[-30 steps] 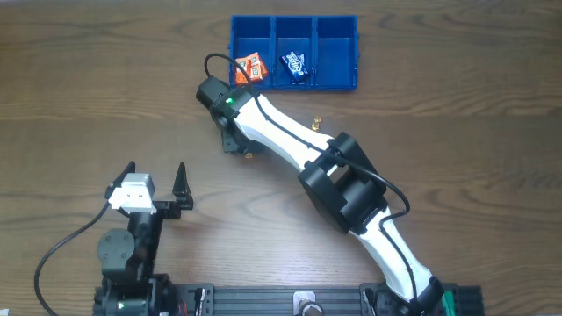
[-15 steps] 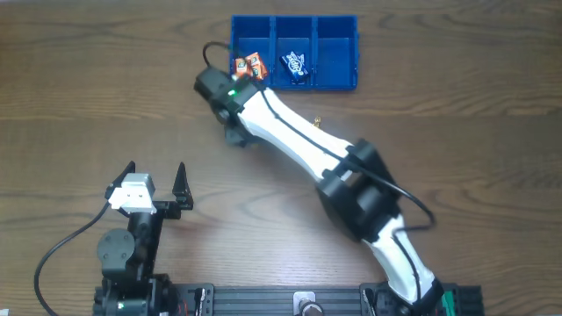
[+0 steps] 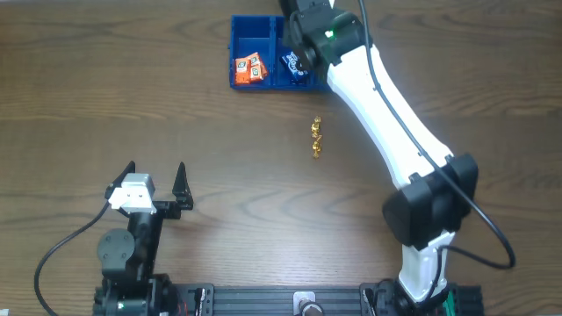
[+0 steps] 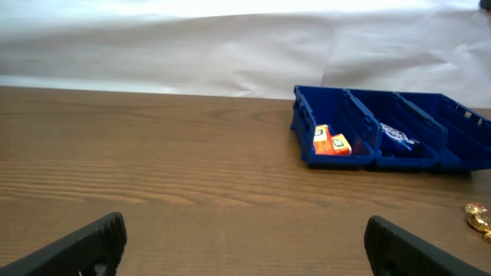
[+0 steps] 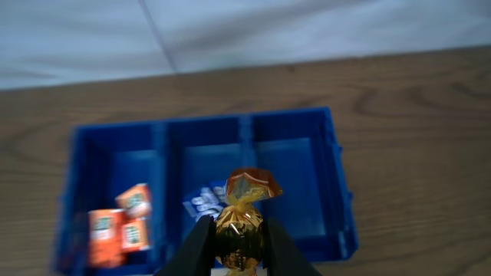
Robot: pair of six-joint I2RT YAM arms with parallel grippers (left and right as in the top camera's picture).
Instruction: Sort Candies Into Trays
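Observation:
The blue three-compartment tray [image 3: 237, 35] stands at the table's far edge. Its left compartment holds orange candies [image 3: 248, 68] and its middle one a blue candy [image 3: 294, 63]. My right arm [image 3: 378, 88] stretches up over the tray. In the right wrist view my right gripper [image 5: 238, 239] is shut on a gold-wrapped candy [image 5: 242, 211], held above the tray [image 5: 207, 123] near its middle and right compartments. A few gold candies [image 3: 317, 139] lie on the wood below the tray. My left gripper [image 3: 156, 175] stands open and holds nothing at the near left.
The left wrist view shows the tray [image 4: 337, 161] far ahead across bare wood, and a gold candy [image 4: 479, 217] at the edge. The tray's right compartment [image 5: 295, 176] holds nothing. Wide free wood lies left of the tray.
My right arm swung from the table left of the tray up and to the right, over the tray, uncovering the gold candies on the wood. The left arm has not moved.

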